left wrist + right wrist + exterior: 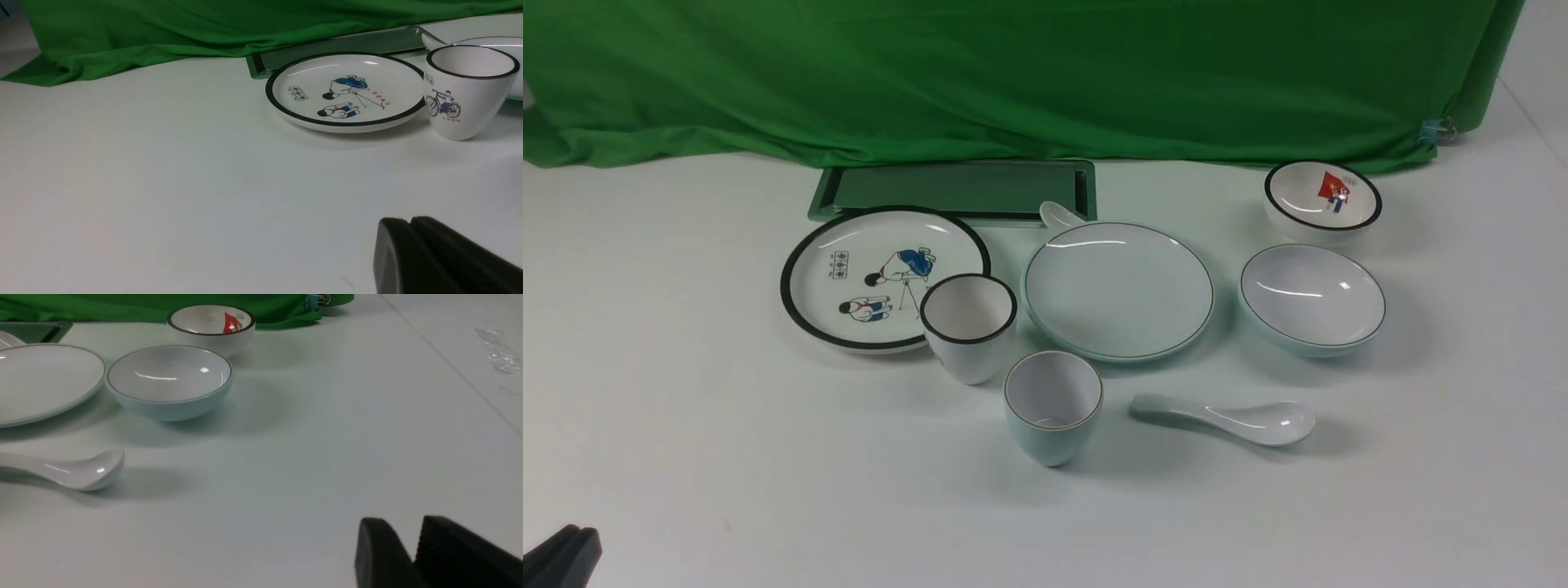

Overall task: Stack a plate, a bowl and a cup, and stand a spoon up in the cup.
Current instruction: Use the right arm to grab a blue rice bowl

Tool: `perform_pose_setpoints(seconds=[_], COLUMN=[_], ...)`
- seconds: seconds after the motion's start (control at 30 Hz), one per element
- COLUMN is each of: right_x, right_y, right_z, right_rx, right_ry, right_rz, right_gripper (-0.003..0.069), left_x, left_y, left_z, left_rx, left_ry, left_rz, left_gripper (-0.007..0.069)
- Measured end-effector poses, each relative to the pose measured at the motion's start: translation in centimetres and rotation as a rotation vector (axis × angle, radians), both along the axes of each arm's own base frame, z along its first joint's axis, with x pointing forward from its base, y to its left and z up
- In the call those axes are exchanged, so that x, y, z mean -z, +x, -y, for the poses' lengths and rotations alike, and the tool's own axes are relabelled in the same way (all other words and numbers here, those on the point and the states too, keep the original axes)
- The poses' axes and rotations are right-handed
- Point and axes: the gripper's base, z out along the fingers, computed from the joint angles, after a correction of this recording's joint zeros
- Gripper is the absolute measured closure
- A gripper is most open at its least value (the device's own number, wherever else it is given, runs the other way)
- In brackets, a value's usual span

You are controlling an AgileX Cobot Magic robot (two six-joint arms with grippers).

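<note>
A plain pale blue-green round plate (1119, 290) with a thin dark rim line is sitting flat near the middle of the white table (727, 425), carrying nothing. To its right, close but apart from it, a wide pale blue-green bowl (1312, 298) with a grey-white inside is standing upright and empty. Nearer the robot, a small handleless pale blue-green cup (1053, 404) is standing upright. Just to the cup's right a glossy white ceramic soup spoon (1233, 418) is lying on the table, its handle pointing towards the cup and its scoop to the right.

A white black-rimmed plate with cartoon figures (882, 278) is lying left of the plain plate, and a white black-rimmed cup (968, 327) is standing at its near edge. A small white bowl with a red flag picture (1323, 196) is sitting behind the plain bowl. A dark green tray (956, 189) is lying before the green cloth (1013, 73), and a second white spoon (1058, 214) is peeking out behind the plain plate.

The left gripper (560, 555) is hanging above the table at the near left, well apart from the dishes, its jaws pressed together on nothing. The right gripper (402, 528) is hanging over bare table well apart from the spoon, its jaws standing slightly parted and gripping nothing.
</note>
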Motion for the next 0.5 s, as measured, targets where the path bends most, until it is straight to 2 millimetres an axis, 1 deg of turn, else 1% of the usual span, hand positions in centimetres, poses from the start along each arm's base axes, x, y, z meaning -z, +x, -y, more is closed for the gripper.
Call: perform_pose_setpoints(seconds=[0.27, 0.5], right_x=[0.00, 0.00], right_y=[0.00, 0.00], right_z=[0.00, 0.00], right_rx=[0.000, -0.001], right_ry=[-0.001, -0.004], right_rz=[0.000, 0.000], right_gripper=[0.0447, 0.0432], left_x=[0.00, 0.00], left_y=[0.00, 0.01], left_z=[-0.01, -0.11], left_rx=[0.000, -0.004], left_ry=[0.006, 0.050], left_rz=[0.000, 0.003], left_gripper=[0.0654, 0.0654])
